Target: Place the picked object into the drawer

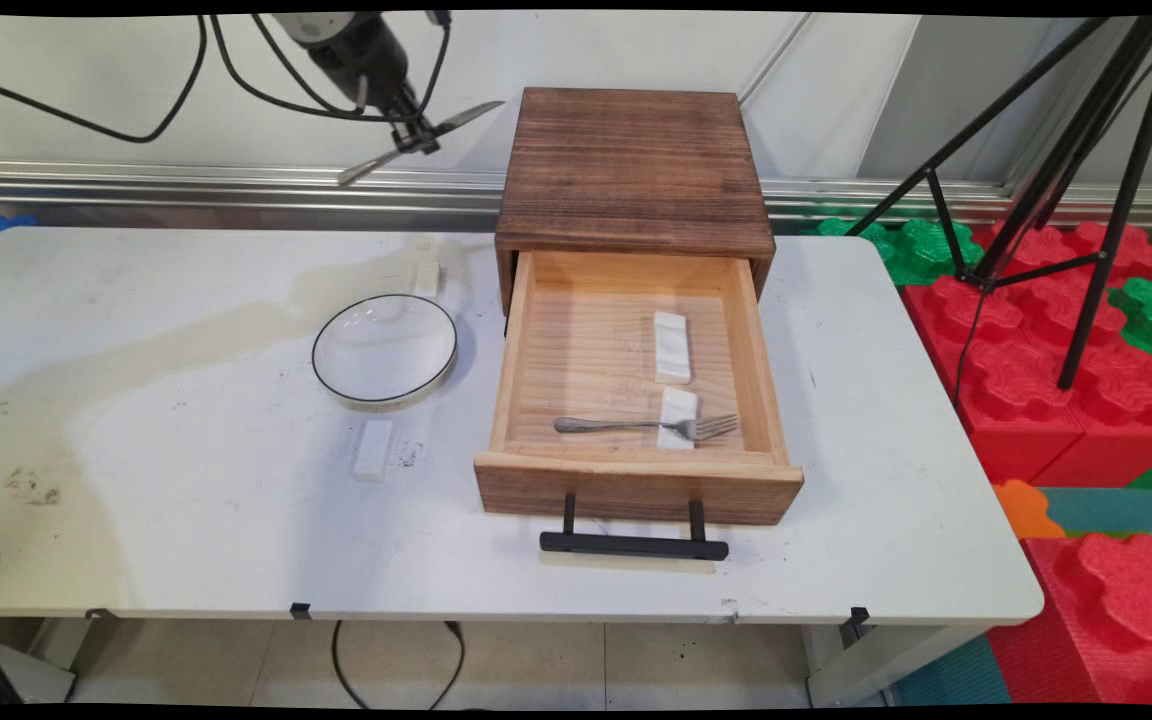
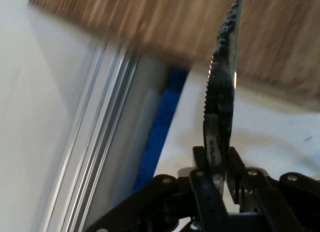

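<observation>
Lowest in the main view's middle, a black bar handle (image 1: pixel 633 545) juts from the front of a wooden drawer (image 1: pixel 636 490), which is pulled fully out over the white table (image 1: pixel 136 500). Inside it a metal fork (image 1: pixel 626 426) lies crosswise near the front wall, tines toward the right of the frame and resting on a small white rest (image 1: pixel 677 405). A second white rest (image 1: pixel 671 346) lies just above it, lengthwise and apart from the fork.

Left of the drawer's front, a white block (image 1: pixel 373 450) lies on the tabletop. Just above that sits a shallow white bowl (image 1: pixel 386 355) with a dark rim, and another small white piece (image 1: pixel 427 279) lies at the bowl's upper right edge. Above the drawer stands the dark wooden cabinet (image 1: pixel 633 165) it slides out of.

In the upper left of the frame, high above the table and left of the cabinet top, the gripper (image 1: pixel 414 135) is clenched on a knife (image 1: pixel 466 117), which lies slanted, its blade pointing up and right toward the cabinet. In the hand view the fingers (image 2: pixel 206 179) pinch the knife (image 2: pixel 223 91) near its middle (the serrated edge faces the picture's left), with the gripper (image 2: pixel 220 177) aimed past the cabinet's wood grain.

At the right edge stand a black tripod (image 1: pixel 1056 170) and red and green foam blocks (image 1: pixel 1026 400)
</observation>
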Robot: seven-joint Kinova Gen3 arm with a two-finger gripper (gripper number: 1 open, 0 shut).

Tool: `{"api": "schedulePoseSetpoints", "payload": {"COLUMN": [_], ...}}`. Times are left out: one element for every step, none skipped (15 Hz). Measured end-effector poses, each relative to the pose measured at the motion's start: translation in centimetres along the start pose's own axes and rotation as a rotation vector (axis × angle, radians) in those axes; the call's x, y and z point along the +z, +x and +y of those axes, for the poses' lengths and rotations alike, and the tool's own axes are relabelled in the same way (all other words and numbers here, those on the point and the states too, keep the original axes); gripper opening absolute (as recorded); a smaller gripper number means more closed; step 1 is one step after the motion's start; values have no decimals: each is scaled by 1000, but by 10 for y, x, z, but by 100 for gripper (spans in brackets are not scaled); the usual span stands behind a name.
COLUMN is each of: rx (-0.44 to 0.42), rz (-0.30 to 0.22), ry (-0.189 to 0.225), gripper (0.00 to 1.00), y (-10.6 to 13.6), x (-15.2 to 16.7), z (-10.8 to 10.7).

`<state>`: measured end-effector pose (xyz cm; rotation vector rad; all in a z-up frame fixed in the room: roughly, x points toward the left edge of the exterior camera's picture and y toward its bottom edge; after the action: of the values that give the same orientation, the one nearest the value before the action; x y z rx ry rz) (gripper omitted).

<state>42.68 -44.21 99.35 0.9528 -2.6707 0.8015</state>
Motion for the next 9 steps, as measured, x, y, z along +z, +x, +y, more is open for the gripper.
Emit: {"api": "schedulePoseSetpoints", "payload": {"rx": [22, 44, 73, 103, 133, 158, 184, 204, 225], "rz": [16, 34, 56, 79, 100, 117, 135, 148, 164], "ry": [-8, -19, -33, -49, -68, -84, -106, -124, -146], "gripper": [0, 0, 0, 0, 0, 0, 0, 0, 0], "y": [6, 11, 18, 25, 32, 37, 43, 47, 53], "x": [-6, -13, -21, -28, -36, -42, -48, -53, -58], "z": [5, 11, 19, 27, 35, 41, 49, 56, 65]}}
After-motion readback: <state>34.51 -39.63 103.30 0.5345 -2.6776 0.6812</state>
